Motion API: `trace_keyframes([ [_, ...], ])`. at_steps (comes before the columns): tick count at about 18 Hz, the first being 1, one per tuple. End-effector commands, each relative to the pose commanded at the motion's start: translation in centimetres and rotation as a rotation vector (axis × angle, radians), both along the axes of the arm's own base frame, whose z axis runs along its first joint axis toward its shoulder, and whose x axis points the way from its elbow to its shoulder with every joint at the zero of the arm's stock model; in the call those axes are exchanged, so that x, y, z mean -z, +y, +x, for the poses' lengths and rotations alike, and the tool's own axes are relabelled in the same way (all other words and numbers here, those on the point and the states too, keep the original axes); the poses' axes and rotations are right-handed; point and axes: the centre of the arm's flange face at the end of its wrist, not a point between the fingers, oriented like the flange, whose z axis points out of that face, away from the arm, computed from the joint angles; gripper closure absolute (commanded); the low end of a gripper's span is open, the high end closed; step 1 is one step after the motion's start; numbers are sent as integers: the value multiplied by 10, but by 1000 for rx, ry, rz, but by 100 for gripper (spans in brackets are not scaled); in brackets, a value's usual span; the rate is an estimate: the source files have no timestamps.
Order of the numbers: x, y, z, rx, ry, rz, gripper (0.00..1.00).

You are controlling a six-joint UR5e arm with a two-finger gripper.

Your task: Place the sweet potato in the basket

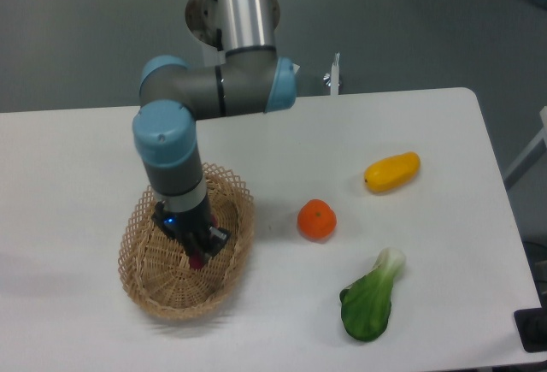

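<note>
From my remote station I see a white worktop [427,115] with rounded corners, set against a dull grey floor or wall that fills the far side of the view. The arm [244,13] descends from the far edge, bends at its blue-capped joints, and points down into the basket [141,282], which sits near the worktop's front left. The gripper [198,256] is inside the basket, its jaws closed on the sweet potato [196,261]; only a small reddish tip shows below the fingers, just above the woven floor. A leafy green vegetable [369,299] lies near the front edge, right of centre. A yellow vegetable [392,172] lies toward the right edge. An orange fruit [316,220] sits mid-worktop, apart from the basket.
</note>
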Motion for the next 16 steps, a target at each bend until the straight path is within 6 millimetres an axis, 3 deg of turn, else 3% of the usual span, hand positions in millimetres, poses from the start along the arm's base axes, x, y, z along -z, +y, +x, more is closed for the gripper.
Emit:
trace_keyframes([
  [3,-2,-1,1,2,2,2,46],
  [4,-3,-2,0,2,5,2,19],
  [5,-7,-2,-2,3,21,0,0],
  [7,-22,0,-5,-2,57,13,0],
  [10,-60,5,-23,-41,96,81,0],
  [16,-114,-5,-109,-143,160,169,0],
])
